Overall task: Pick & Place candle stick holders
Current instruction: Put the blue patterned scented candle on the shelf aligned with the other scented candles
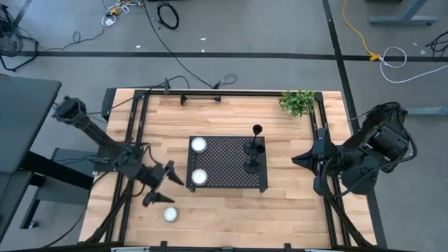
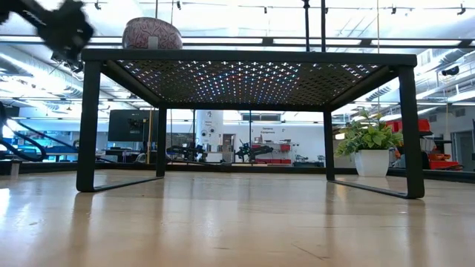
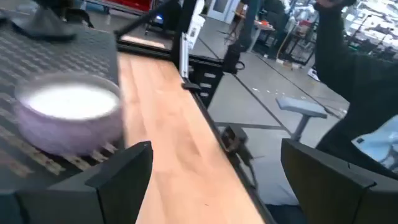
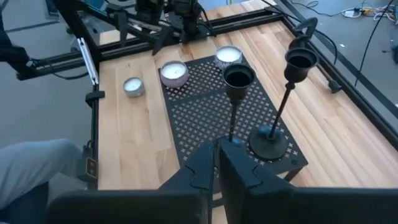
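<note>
Black candle stick holders [image 1: 255, 148] stand upright on their round bases at the right end of the black perforated tray [image 1: 227, 183]. The right wrist view shows two of them, a near one with its cup [image 4: 238, 77] and a far one [image 4: 300, 62]. My left gripper [image 1: 166, 186] hovers open just off the tray's left edge, level, with nothing between its fingers [image 3: 124, 171]. In its wrist view a white candle [image 3: 68, 115] sits close ahead on the tray. My right gripper [image 1: 297, 159] is shut and empty, raised beyond the tray's right end.
Two white candles [image 1: 199, 144] [image 1: 199, 176] rest on the tray's left part. A third candle [image 1: 170, 214] lies on the wood near the front left. A small potted plant [image 1: 298, 102] stands at the far right corner. Black frame rails [image 1: 210, 93] run along the table's edges.
</note>
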Robot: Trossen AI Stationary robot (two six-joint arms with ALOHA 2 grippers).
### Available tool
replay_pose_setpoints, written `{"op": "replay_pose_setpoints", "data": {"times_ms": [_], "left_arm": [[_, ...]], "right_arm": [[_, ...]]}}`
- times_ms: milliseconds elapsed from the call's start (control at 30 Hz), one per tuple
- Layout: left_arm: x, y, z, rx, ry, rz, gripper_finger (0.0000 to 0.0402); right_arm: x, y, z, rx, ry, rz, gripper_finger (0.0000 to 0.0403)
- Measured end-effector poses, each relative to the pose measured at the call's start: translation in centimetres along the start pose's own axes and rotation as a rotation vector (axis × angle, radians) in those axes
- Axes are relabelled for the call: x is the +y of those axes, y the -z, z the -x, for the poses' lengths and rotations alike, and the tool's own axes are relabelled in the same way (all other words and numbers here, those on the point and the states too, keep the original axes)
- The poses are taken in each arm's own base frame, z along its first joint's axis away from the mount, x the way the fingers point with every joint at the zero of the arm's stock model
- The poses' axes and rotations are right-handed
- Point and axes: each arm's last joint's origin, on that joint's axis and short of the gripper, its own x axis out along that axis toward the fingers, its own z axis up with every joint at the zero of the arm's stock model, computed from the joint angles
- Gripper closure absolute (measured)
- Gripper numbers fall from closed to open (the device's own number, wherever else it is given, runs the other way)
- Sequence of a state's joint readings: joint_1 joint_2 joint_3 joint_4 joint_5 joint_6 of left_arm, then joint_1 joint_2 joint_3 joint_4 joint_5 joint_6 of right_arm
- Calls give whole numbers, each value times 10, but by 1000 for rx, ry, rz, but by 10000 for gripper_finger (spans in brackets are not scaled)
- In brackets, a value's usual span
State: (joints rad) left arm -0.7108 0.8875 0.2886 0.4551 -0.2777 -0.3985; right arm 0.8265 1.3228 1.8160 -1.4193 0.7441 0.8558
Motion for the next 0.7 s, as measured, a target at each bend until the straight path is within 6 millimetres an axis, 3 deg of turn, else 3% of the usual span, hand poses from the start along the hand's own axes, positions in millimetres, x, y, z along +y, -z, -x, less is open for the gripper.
{"op": "replay_pose_setpoints", "data": {"times_ms": [367, 700], "left_arm": [[-35, 44, 22, 162, -112, 184, 51], [-51, 87, 25, 312, -156, 348, 51]], "right_arm": [[5, -5, 0, -45, -40, -55, 382], [11, -11, 1, -88, -90, -117, 383]]}}
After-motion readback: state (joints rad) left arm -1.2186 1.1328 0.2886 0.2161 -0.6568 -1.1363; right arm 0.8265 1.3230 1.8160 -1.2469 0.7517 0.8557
